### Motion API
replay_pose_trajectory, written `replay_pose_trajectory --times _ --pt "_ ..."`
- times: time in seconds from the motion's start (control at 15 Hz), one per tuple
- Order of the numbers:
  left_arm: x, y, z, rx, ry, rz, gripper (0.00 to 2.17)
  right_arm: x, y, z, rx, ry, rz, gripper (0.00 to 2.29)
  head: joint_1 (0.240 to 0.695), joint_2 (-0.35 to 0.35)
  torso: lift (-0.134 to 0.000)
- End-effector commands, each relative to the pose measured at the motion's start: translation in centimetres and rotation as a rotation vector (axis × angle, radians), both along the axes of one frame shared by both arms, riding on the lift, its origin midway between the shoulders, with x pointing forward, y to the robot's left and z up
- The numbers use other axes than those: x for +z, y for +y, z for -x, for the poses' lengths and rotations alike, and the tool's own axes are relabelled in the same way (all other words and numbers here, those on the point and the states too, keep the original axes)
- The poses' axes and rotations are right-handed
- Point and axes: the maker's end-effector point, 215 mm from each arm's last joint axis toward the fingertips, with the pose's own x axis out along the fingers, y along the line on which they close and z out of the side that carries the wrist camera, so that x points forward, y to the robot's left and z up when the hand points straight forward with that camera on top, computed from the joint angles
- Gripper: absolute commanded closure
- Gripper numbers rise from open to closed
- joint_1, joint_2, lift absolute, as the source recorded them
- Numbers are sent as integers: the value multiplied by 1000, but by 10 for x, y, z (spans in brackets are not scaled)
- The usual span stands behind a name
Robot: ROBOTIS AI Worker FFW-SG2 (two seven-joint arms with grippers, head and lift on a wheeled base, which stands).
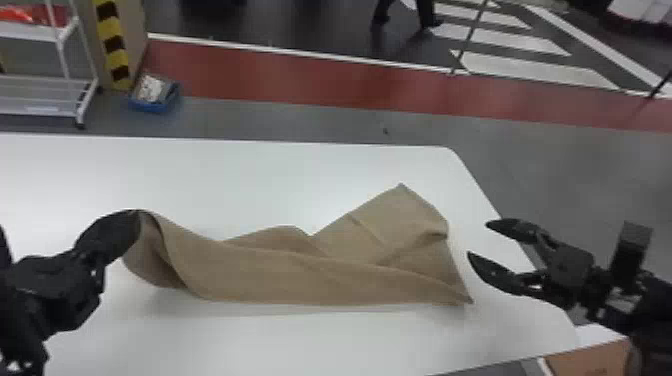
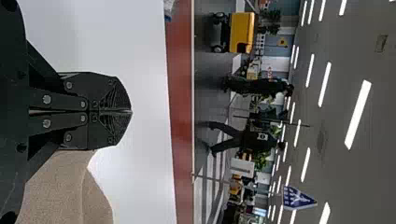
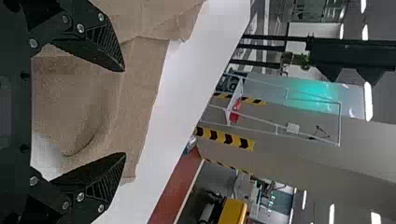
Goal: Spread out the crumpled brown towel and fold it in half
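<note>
At nine o'clock on the crumpled brown cloth towel (image 1: 300, 280), the left black two-fingered tool (image 1: 138, 215) is clamped on its raised end, probably to tension the folds lying across the white worktop (image 1: 250, 175). Near three o'clock, the right black tool (image 1: 477, 239) holds its fingers apart, presumably to take the opposite edge.

In the head view, the robot's left gripper (image 1: 134, 216) sits at nine o'clock, fingers together, its cropped arm (image 1: 25, 300) seemingly rising from eight; the right gripper (image 1: 478, 239) spreads open near four.
</note>
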Motion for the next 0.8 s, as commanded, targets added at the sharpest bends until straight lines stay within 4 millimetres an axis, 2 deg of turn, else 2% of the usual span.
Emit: replay_pose_trajectory --times 0.0,0.07,0.27,0.47,0.73 --pt "0 -6 -1 -7 2 -4 2064 -3 -16 16 7 75 -30 289 695 -304 -120" --pt "-2 -7 -1 -9 9 -9 2064 -9 -18 22 20 115 -28 289 695 -316 -120" --pt "-4 -8 0 -9 12 -9 2064 -38 -27 25 7 201 -16 289 695 -342 -120" --pt "-4 -6 1 -8 13 -8 2064 -64 -23 26 7 283 -25 323 695 -350 -120" --pt "-4 -8 1 -11 14 -7 2064 -74 -11 17 12 358 -44 475 695 -349 -120"
